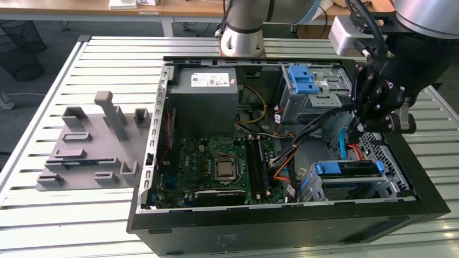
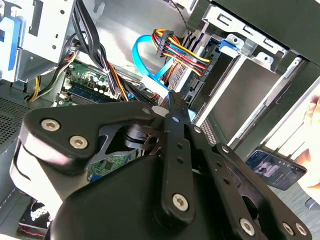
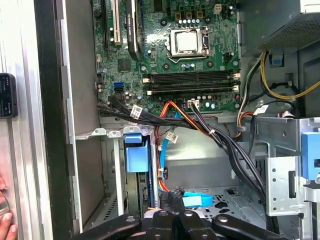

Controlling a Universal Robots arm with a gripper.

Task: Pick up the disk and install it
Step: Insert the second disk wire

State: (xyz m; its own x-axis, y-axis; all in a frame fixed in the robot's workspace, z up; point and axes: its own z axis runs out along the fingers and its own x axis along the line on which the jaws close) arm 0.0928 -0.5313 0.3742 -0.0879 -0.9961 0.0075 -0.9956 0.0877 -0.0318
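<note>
Robot arm hovers over an open computer case, the disk seated in its drive cage.

In the exterior view, the gripper (image 1: 381, 124) hangs above the case (image 1: 215, 234) at the exterior view's right, over the rim, and the blue-framed disk (image 1: 349, 169) lies in the metal cage just below it; a grey fixture (image 1: 93, 145) sits on the slatted counter (image 1: 43, 215) well apart. In the second wrist view, the black fingers (image 2: 172, 117) are pressed together with nothing between them, pointing toward a light-blue cable (image 2: 142, 55). In the first wrist view, the gripper (image 3: 175, 217) is apart from the disk (image 3: 136, 159), which sits edge-on in its bay beside the motherboard (image 3: 170, 50).
</note>
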